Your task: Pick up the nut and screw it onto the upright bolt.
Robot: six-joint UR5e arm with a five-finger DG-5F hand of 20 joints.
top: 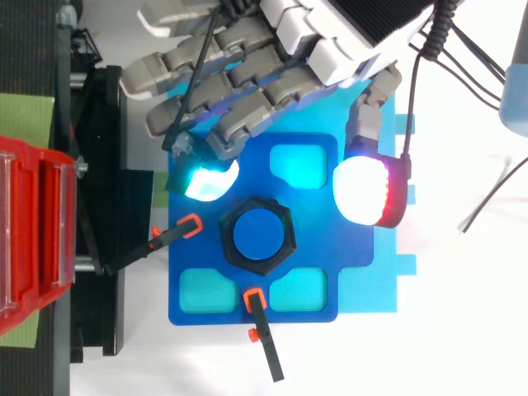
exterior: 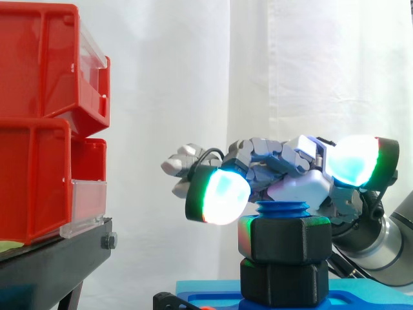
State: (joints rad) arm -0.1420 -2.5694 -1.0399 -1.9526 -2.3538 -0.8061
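Clearly the nut [exterior: 284,240] is already on the upright bolt [exterior: 282,209], not in the hand [top: 247,66]. The fingers are released: loosely bent, spread wide and holding nothing.

The side view gives the stack. A short ribbed tip of blue thread stands out above the nut, and under the nut sits a second black hexagonal piece [exterior: 284,282] of about the same width, resting on the blue plate [top: 330,247]. From this angle the hand hangs just over the bolt's top. One glowing pad [exterior: 219,195] overlaps the nut's upper left corner, and green and red glow lies on that face.

The top view settles the spacing. That cyan pad and a white, red-edged one [top: 367,191] lie to either side of the nut and towards the arm, both apart from it. It also shows the bolt's flat round end ringed by the nut, three rounded cyan pockets [top: 297,165] sunk in the plate, and two black clamp levers with orange tips [top: 177,233] [top: 262,330] at the plate's edges, all on a white surface [top: 462,330].

The nut is matte black, chunky and six-sided with softened edges. The red bins [exterior: 39,129] are glossy plastic with clear fronts, stacked on a black stand [exterior: 58,258].
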